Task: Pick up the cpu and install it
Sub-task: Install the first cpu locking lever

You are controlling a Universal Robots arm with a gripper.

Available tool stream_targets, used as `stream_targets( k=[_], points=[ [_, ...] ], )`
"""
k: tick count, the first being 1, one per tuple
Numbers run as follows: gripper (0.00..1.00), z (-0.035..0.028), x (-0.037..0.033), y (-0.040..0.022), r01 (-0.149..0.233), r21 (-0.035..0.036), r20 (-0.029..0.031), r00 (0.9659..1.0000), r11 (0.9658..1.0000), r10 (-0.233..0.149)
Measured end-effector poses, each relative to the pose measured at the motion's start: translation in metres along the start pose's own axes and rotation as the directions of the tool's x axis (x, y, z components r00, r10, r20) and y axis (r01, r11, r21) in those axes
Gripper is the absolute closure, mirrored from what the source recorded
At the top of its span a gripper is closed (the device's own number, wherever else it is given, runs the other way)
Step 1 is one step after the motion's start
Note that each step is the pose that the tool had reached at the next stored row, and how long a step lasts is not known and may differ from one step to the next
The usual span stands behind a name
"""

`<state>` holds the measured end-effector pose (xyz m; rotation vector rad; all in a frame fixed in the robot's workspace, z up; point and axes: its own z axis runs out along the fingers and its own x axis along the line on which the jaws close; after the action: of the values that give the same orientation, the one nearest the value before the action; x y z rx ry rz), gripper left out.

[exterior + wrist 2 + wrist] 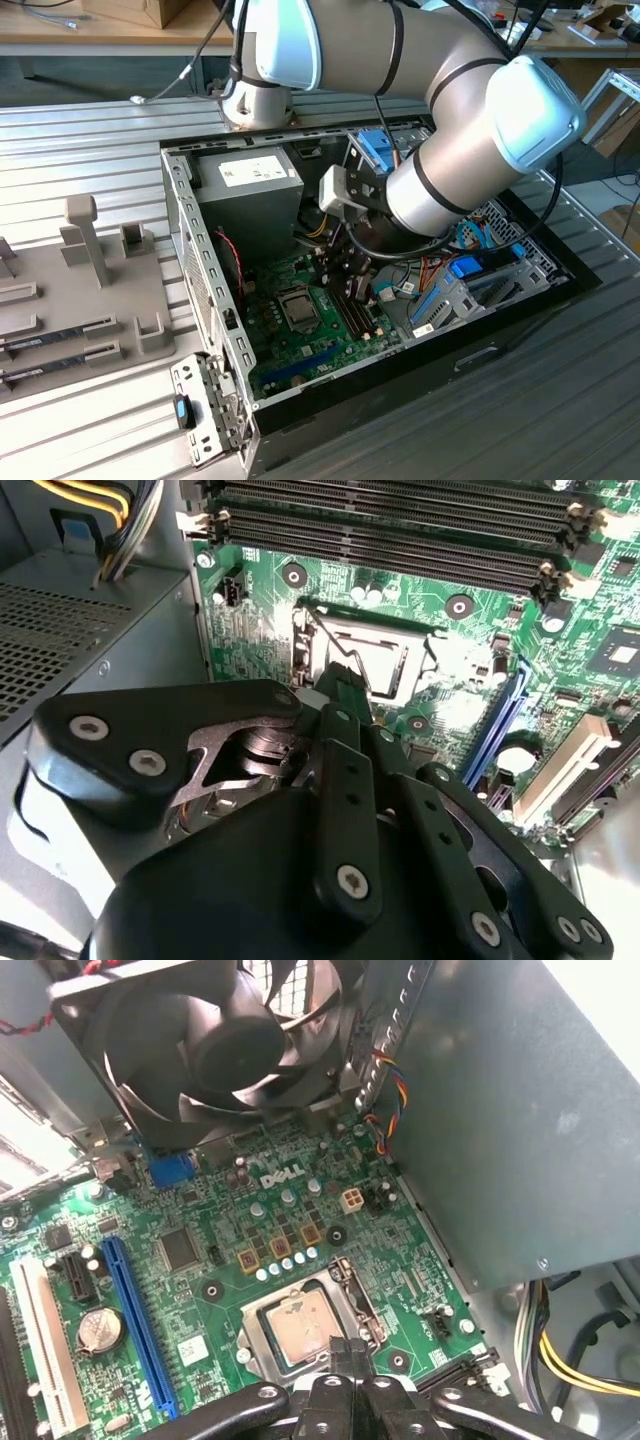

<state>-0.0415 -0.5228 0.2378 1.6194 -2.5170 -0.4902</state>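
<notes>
One arm reaches into the open computer case (190, 215) on the table (80, 130), its claw (345, 1355) poised just above the socket frame (305, 1325) on the green motherboard (230, 1250). The cpu (298, 1322) sits inside that frame, silvery top up, between the fan (215, 1045) and the claw. Claw fingers (345, 695) meet at a narrow tip, closed together, gripping nothing visible.

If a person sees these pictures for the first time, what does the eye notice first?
First comes the big grey robot arm bending down into the open computer case in the exterior view. Next is the green motherboard with the square socket, seen just ahead of the gripper in the first wrist view. A black fan stands at the board's far edge.
</notes>
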Motion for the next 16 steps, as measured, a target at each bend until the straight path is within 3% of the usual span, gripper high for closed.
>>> stream_targets(
  k=[11, 16],
  points=[
    [0.89, -0.0107, -0.0011, 0.0025, 0.001, -0.0009, 0.0020, 1.0000, 1.0000, -0.001],
    [0.89, -0.0123, -0.0039, -0.0034, -0.001, -0.0082, -0.0015, 1.0000, 1.0000, 0.001]
  ],
)
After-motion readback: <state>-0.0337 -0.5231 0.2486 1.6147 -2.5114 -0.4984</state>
